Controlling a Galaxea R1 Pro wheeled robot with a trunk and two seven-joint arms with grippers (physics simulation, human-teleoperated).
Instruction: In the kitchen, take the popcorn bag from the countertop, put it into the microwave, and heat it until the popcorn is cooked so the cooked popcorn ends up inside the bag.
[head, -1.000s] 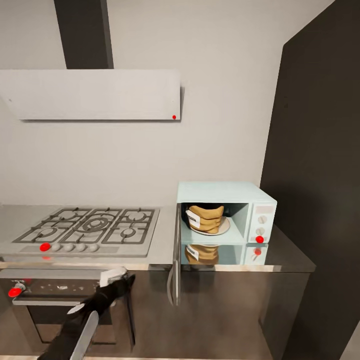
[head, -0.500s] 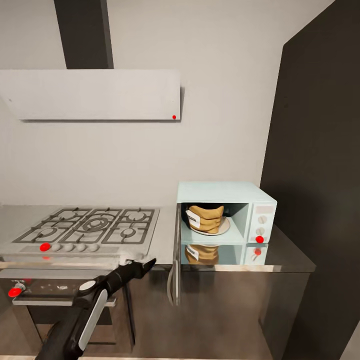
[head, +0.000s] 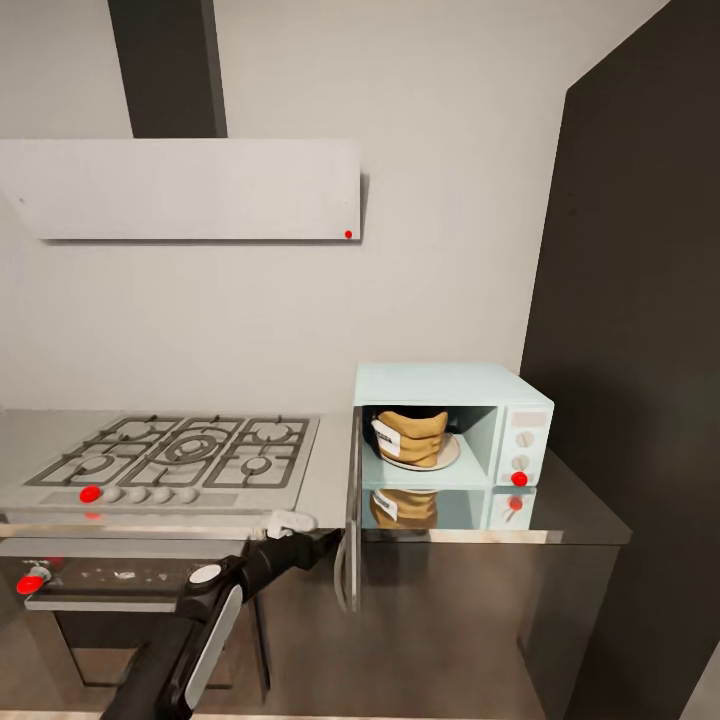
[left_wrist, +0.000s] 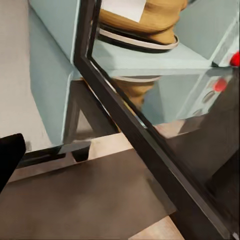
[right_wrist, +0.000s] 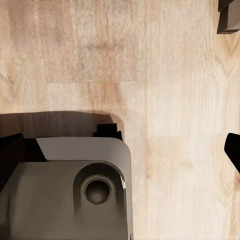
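My left tool (head: 318, 543), grip state indeterminable, sits just left of the open microwave (head: 450, 425) door (head: 351, 510); popcorn bag (head: 410, 437) is inside.

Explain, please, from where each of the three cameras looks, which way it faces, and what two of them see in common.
Head view: from the robot's head, facing forward and down at the microwave, its door open, and the hob; the left pincer and forearm show.
Left wrist view: from the left arm, close behind the door, looking into the microwave; a dark fingertip shows.
Right wrist view: from the right arm, facing down at the wood floor; a grey part of the robot shows.
Shared by head and left wrist views: the popcorn bag on its plate.
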